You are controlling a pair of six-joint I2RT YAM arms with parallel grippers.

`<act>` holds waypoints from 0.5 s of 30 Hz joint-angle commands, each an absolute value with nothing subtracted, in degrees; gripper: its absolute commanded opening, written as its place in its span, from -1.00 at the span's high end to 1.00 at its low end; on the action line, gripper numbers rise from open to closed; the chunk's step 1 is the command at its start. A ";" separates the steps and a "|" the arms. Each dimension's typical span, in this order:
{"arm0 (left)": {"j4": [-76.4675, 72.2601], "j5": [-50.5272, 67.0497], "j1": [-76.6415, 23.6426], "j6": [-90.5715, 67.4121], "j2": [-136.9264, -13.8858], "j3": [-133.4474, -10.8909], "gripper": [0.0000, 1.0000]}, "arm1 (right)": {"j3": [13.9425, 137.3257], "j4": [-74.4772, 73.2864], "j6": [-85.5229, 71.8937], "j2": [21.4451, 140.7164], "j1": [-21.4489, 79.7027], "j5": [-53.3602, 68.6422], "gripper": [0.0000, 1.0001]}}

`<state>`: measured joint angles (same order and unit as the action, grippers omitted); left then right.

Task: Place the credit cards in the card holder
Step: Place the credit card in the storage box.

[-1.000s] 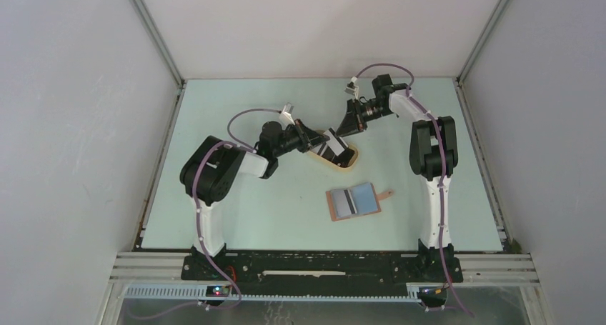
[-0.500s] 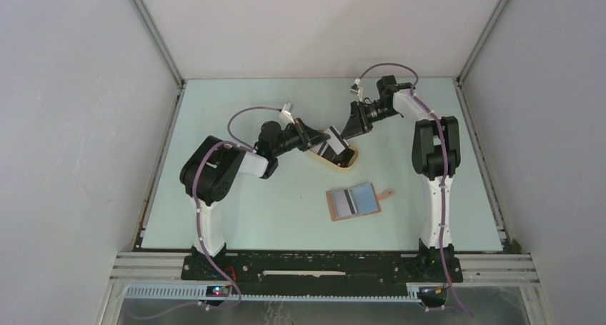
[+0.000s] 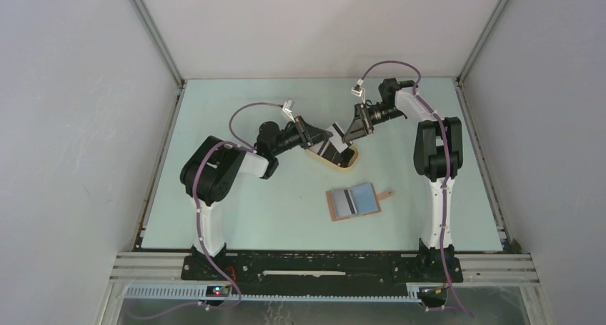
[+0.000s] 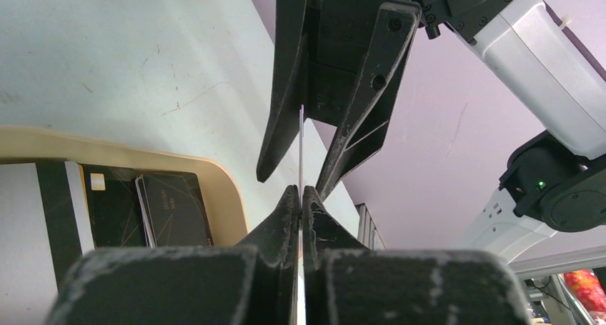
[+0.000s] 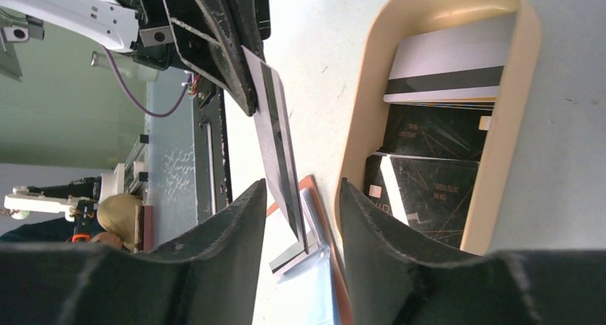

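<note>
**Fixtures of the work cell**

An oval beige tray point(image 3: 345, 166) with a raised rim lies flat on the pale green surface point(image 3: 236, 211), toward its far middle. Plain grey walls point(image 3: 71, 125) enclose the surface on three sides. Aluminium rails point(image 3: 500, 262) run along its near edge.

between right fingers point(image 5: 389, 250): card point(image 5: 277, 128) from left fingers point(image 5: 214, 46) | tray rim point(image 5: 355, 146) near | card holder point(image 3: 354, 202) well apart

Left claw point(image 3: 319, 136) and right claw point(image 3: 349, 133) meet at a card point(image 3: 332, 133).
</note>
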<state>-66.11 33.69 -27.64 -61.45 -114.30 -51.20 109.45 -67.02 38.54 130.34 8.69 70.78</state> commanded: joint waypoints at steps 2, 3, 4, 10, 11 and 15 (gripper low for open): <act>-69.49 34.80 -27.95 -60.71 -113.72 -51.99 1.00 | 111.81 -71.08 43.13 127.38 9.38 73.75 0.10; -69.35 34.73 -27.95 -60.54 -113.65 -51.95 1.00 | 112.00 -71.47 43.31 127.41 9.59 73.87 0.15; -69.25 34.72 -27.95 -60.48 -113.64 -52.05 1.00 | 112.16 -71.80 43.33 127.53 9.72 74.02 0.22; -68.96 33.72 -28.04 -60.14 -113.20 -51.41 0.83 | 113.22 -73.11 43.02 128.16 10.38 74.46 0.91; -68.81 33.34 -28.04 -59.91 -112.85 -51.11 0.70 | 113.12 -72.97 42.94 128.06 10.37 74.53 0.97; -67.63 31.02 -27.99 -58.44 -110.81 -48.99 0.18 | 110.89 -68.88 39.04 126.59 10.05 74.31 1.00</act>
<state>-66.50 32.82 -27.64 -60.55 -114.24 -51.03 111.11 -72.10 41.67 130.30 9.78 73.19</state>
